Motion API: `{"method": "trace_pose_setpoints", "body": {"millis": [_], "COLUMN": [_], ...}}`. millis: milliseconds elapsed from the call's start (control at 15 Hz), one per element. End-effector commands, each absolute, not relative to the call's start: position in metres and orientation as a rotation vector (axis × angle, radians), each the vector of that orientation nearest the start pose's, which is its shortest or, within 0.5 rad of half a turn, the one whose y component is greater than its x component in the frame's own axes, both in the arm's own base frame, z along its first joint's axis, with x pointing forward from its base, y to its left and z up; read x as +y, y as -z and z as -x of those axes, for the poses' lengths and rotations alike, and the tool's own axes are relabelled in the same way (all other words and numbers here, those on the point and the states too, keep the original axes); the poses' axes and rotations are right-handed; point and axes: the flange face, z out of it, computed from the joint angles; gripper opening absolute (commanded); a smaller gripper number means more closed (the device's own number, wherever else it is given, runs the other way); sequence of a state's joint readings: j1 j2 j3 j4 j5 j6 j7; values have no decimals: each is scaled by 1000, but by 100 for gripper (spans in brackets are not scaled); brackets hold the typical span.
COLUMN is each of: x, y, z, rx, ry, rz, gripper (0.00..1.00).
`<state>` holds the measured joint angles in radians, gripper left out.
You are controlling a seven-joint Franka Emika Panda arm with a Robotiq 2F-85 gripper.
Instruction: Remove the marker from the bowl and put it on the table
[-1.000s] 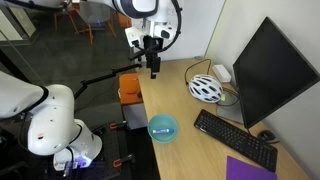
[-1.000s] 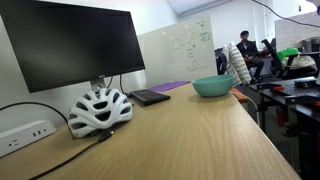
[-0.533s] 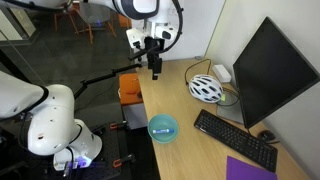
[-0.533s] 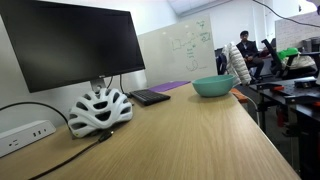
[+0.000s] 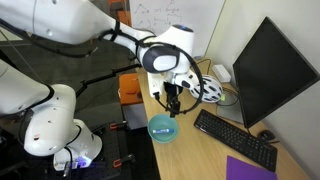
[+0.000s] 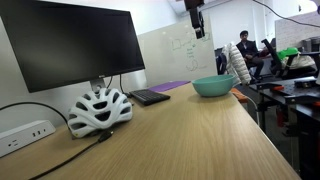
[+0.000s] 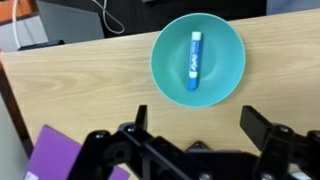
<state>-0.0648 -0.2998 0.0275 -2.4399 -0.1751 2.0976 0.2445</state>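
The teal-blue bowl (image 7: 222, 80) sits on the light wooden table (image 7: 90, 90). The marker (image 7: 193, 58), a short blue stick with a white end, lies inside the bowl near its middle. My gripper (image 7: 200, 120) is open and empty, hanging above the bowl and not touching it. In both exterior views the gripper (image 5: 172, 103) (image 6: 197, 15) is well above the bowl (image 5: 163, 127) (image 6: 213, 86). The marker shows in only one of the exterior views.
A white-and-black bicycle helmet (image 5: 209, 90) (image 6: 98, 110) lies near the monitor (image 5: 275, 70) (image 6: 70, 45). A keyboard (image 5: 235, 137) (image 6: 150, 97) and a purple sheet (image 5: 250, 170) (image 7: 50, 155) lie beyond the bowl. The table edge runs close beside the bowl.
The arm has swung from the far end of the table to a spot over the bowl and come lower. The bowl and helmet have not moved.
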Motion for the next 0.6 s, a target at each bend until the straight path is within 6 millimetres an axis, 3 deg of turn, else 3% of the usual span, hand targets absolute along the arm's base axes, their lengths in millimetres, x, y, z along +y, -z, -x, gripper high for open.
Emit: {"method": "trace_pose_setpoints", "body": {"millis": [0,133,333,533], "x": [-46,-47,-32,-30], "y": [-362,-326,-285,-275], "z": [-446,-447,-447,-443], "rx": [308,312,240,255], "ry": [-94,-160,-261,-320], "rz": [3233,3209,3163,3182], "gripper": [100,100,100,100]}}
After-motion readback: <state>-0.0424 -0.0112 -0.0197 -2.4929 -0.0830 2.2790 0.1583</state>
